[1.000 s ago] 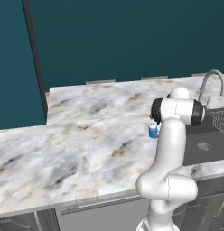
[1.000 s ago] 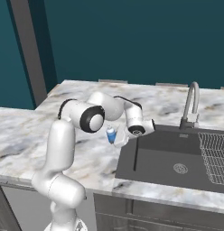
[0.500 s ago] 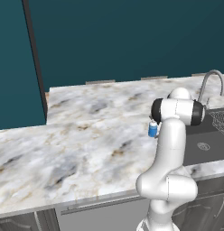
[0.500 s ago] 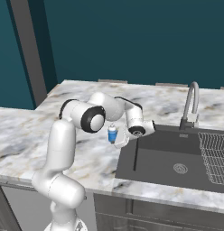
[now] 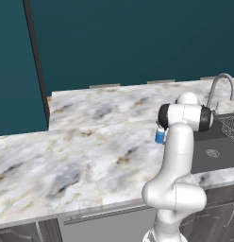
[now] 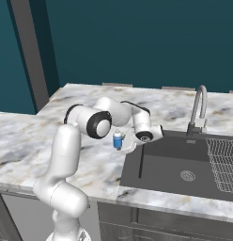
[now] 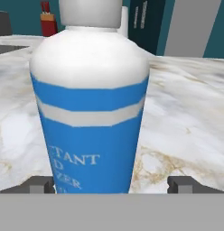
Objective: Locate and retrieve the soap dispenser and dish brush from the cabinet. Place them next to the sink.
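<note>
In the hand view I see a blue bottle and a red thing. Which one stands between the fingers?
The blue soap dispenser, with its white band, between the fingers; the red thing stands far behind.

The worktop (image 5: 90,142) is pale marble veined with grey and tan, running in an L from the near left corner back toward the teal wall; the soap dispenser (image 6: 118,140) stands upright on it, a small blue bottle with a white top and a white band, close to the left edge of the sink (image 6: 179,172); the sink is a dark grey basin set into the worktop, with a curved faucet (image 6: 199,110) rising at its back rim and a wire rack (image 6: 224,162) in its right part.
</note>
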Robot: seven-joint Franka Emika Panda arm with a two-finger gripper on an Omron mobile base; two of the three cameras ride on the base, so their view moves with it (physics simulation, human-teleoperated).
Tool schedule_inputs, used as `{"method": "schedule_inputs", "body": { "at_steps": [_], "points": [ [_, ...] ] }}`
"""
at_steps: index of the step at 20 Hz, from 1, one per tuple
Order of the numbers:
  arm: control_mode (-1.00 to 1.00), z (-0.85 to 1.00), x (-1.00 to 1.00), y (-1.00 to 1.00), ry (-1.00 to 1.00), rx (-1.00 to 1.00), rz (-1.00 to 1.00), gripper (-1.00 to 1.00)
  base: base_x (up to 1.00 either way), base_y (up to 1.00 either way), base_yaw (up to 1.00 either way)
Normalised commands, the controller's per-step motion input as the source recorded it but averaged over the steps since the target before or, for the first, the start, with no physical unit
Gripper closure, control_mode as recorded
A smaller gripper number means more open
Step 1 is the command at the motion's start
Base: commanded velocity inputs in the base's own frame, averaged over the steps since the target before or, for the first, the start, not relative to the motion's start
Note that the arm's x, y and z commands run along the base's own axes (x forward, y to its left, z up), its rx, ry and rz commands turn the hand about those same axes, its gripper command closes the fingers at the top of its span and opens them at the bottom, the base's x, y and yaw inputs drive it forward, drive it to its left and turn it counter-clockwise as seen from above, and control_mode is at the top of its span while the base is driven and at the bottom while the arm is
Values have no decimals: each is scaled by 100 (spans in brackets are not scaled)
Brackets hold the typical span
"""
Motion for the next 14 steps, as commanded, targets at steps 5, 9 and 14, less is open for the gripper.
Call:
{"method": "schedule_inputs", "body": {
  "at_steps": [5, 9, 14],
  "points": [
    [-100, 4, 8, -33, 4, 0, 0, -100, 0, 0, 0],
    [-100, 13, 1, -24, 3, 0, 0, -100, 0, 0, 0],
    [-100, 26, -17, -11, 1, -1, 0, -100, 0, 0, 0]
  ]
}}
